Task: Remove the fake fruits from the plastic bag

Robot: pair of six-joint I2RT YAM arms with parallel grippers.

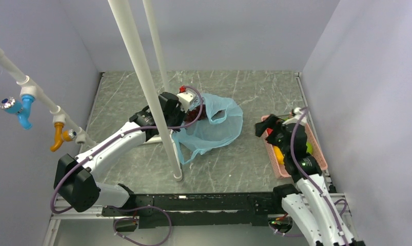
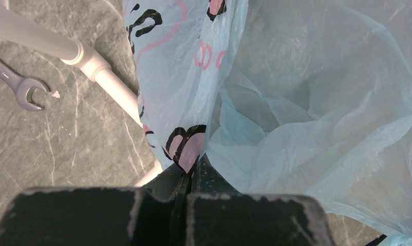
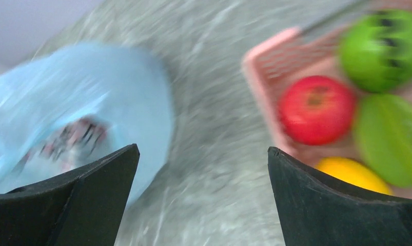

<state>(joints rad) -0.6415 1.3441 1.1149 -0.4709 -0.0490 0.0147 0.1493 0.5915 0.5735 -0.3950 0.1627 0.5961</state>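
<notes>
We are pinching the bag with the left fingers; the right fingers are hanging spread by the tray of fruits.

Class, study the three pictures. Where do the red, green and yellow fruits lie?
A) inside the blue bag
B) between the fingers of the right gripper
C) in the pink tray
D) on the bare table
C: the right wrist view shows the red fruit, green fruit and yellow fruit lying together in the pink tray, with the right gripper open and empty.
</notes>
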